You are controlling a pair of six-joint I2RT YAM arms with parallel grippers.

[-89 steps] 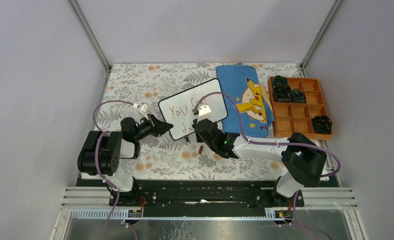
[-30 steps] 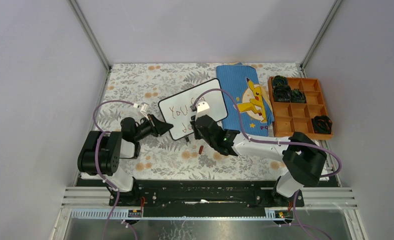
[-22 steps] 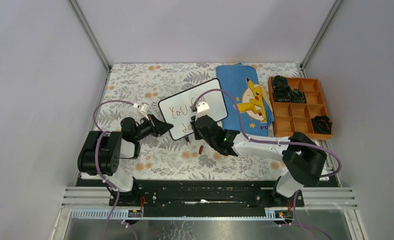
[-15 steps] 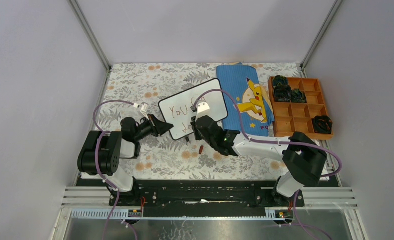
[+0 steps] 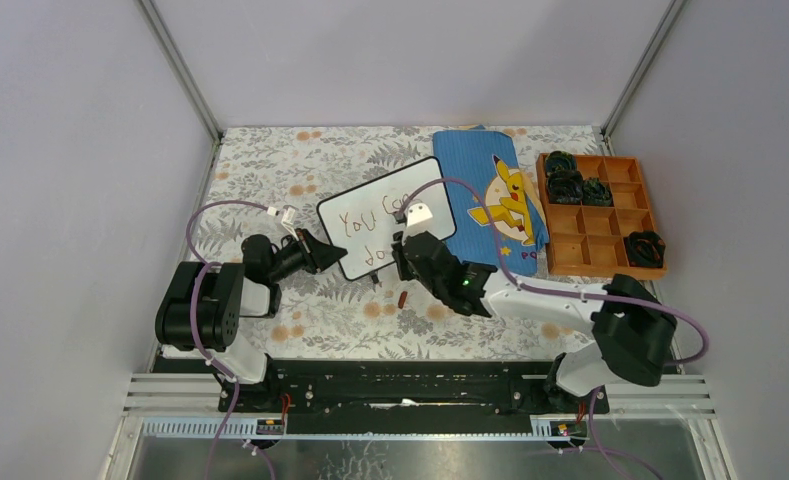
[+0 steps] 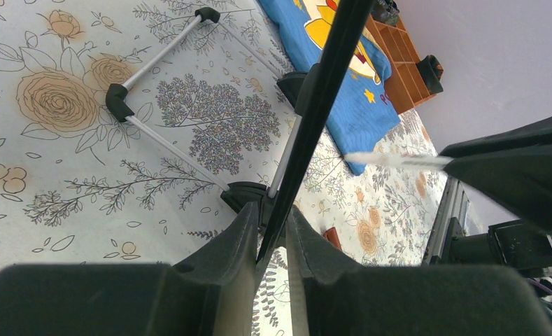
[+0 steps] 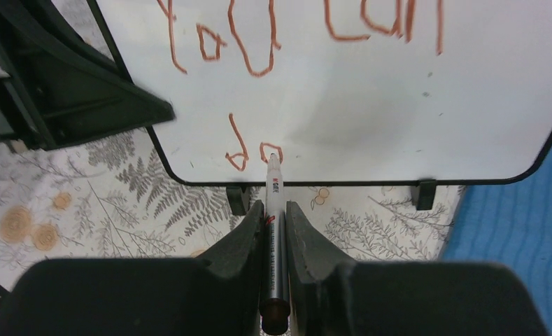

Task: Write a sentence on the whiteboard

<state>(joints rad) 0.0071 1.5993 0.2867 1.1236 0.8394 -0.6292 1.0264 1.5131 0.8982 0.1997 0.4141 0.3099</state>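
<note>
The whiteboard (image 5: 370,222) stands tilted on the floral cloth, and my left gripper (image 5: 322,254) is shut on its left edge. In the left wrist view the board is an edge-on black bar (image 6: 320,91) pinched between the fingers of that gripper (image 6: 271,213). The sentence (image 7: 259,42) reads "You can" in red-brown, with "do" (image 7: 248,150) below it. My right gripper (image 7: 273,206) is shut on a silver marker (image 7: 271,231). The marker's tip is at the "o" of "do". From above, the right gripper (image 5: 403,246) hovers over the board's lower right part.
A blue cloth with a yellow cartoon figure (image 5: 490,200) lies right of the board. An orange compartment tray (image 5: 610,235) with black items sits at the far right. A red-brown marker cap (image 5: 402,298) lies in front of the board. The board's stand legs (image 6: 161,133) rest behind it.
My right arm has risen a little, uncovering more of the word "can". The left gripper and the board have stayed put.
</note>
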